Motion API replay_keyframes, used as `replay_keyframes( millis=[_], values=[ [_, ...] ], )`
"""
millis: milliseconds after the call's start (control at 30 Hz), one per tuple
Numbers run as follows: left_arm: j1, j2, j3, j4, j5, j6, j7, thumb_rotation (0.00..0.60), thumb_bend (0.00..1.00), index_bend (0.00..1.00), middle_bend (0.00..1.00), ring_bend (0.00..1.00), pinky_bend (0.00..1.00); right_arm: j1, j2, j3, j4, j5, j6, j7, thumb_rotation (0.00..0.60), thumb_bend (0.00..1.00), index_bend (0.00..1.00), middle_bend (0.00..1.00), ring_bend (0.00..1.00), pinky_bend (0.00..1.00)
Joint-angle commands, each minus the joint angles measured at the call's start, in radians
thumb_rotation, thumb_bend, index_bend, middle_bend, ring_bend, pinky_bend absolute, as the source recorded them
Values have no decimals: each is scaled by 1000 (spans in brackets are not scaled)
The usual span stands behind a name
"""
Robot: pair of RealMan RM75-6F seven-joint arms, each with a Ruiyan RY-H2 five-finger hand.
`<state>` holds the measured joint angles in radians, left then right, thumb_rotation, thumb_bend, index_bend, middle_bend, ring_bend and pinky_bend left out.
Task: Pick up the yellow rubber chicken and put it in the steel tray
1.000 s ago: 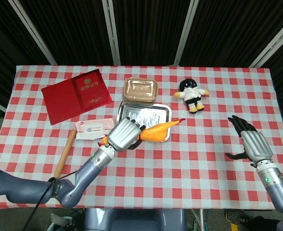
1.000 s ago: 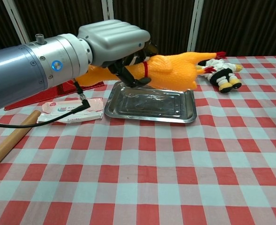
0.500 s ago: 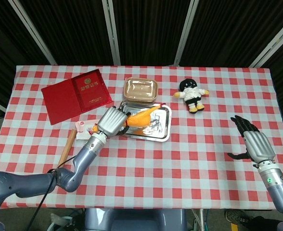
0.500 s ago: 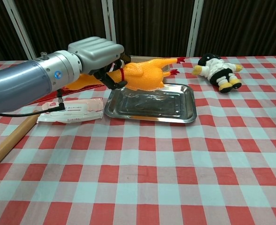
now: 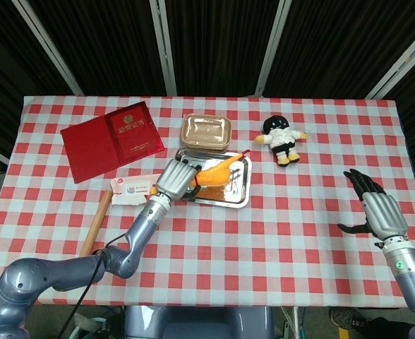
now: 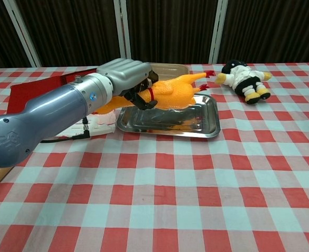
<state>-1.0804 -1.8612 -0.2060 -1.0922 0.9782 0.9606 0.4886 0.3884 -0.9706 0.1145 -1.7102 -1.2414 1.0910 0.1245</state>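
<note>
The yellow rubber chicken point(image 5: 217, 171) point(image 6: 173, 92) hangs low over the steel tray point(image 5: 237, 192) point(image 6: 205, 124), its red feet pointing toward the tray's far right corner. My left hand point(image 5: 177, 179) point(image 6: 125, 76) grips it around the neck at the tray's left edge. Whether the chicken touches the tray floor I cannot tell. My right hand point(image 5: 378, 210) hovers far to the right over the tablecloth, fingers spread, holding nothing; the chest view does not show it.
A brown lidded container point(image 5: 206, 131) sits just behind the tray. A black-and-white plush doll point(image 5: 281, 139) point(image 6: 244, 79) lies at the back right. A red booklet point(image 5: 110, 140), a wipes packet point(image 5: 135, 188) and a wooden rolling pin point(image 5: 96, 223) lie to the left.
My left hand carried the chicken from the tray's near edge to above the tray and lowered it toward the tray. The right hand drifted slightly right.
</note>
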Motion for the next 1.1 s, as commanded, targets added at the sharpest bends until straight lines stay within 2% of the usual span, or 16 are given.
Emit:
replay_keyframes(
  millis=[33, 133, 267, 533, 767, 933, 1100],
  values=[
    [4, 2, -12, -19, -12, -5, 16, 600, 242, 54, 105, 86, 181, -6, 2, 2, 3, -4, 5, 8, 600, 80, 0, 0, 0, 126],
    [9, 14, -16, -43, -8, 0, 22, 600, 232, 30, 65, 44, 128, -11, 3, 0, 5, -10, 4, 17, 600, 80, 0, 0, 0, 126],
    [27, 41, -12, -86, 5, 7, 26, 600, 166, 0, 3, 0, 62, -17, 2, -1, 13, -16, 3, 33, 600, 80, 0, 0, 0, 126],
    [76, 125, -13, -206, 87, 74, -22, 600, 151, 7, 22, 0, 34, -26, 9, 3, 17, -28, 11, 40, 600, 80, 0, 0, 0, 126],
    [212, 312, 11, -422, 150, 221, -73, 600, 152, 116, 132, 35, 35, -39, 1, 10, 35, -16, 35, 13, 600, 80, 0, 0, 0, 126],
    [333, 465, 69, -564, 187, 295, -135, 600, 153, 159, 135, 35, 35, -49, -23, 16, 51, -1, 64, -26, 600, 86, 0, 0, 0, 126],
    [445, 569, 132, -610, 228, 363, -221, 600, 153, 180, 142, 35, 35, -65, -56, 15, 74, 3, 103, -67, 600, 86, 0, 0, 0, 126]
  ],
)
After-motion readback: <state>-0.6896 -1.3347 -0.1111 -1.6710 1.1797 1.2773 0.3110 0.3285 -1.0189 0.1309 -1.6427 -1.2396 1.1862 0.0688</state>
